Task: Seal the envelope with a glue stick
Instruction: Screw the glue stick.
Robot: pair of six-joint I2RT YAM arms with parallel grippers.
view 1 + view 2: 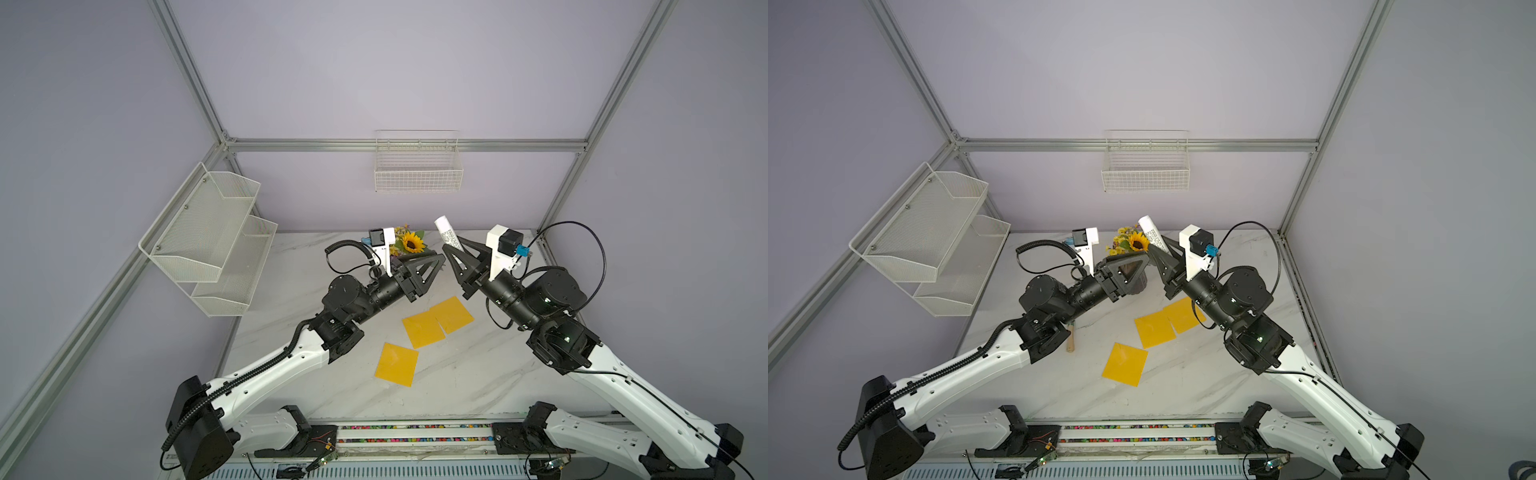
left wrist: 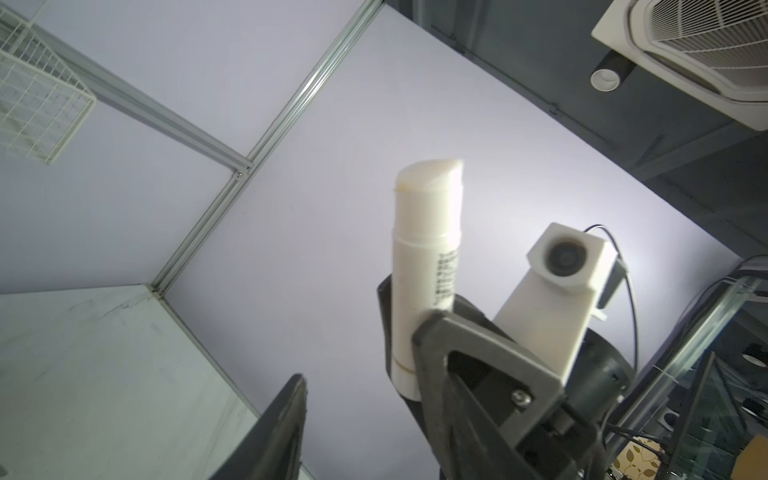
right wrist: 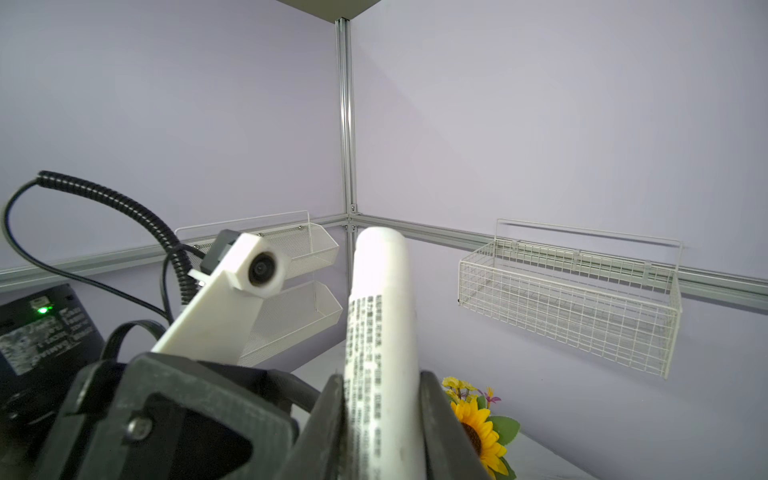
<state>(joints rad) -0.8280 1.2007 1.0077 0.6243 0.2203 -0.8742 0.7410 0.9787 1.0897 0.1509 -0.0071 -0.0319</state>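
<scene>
Glue stick (image 1: 446, 235) is up in the air, well above the envelopes (image 1: 423, 329) lying flat mid-tabletop, nearer the front edge. My right hand (image 1: 456, 245) is clamped tight on its lower body. Its long axis tilts up toward the back edge, free end highest. My left hand (image 1: 438, 262) is moving just beside it, on the left. That hand is about half open; I can't tell whether the cap is on.
</scene>
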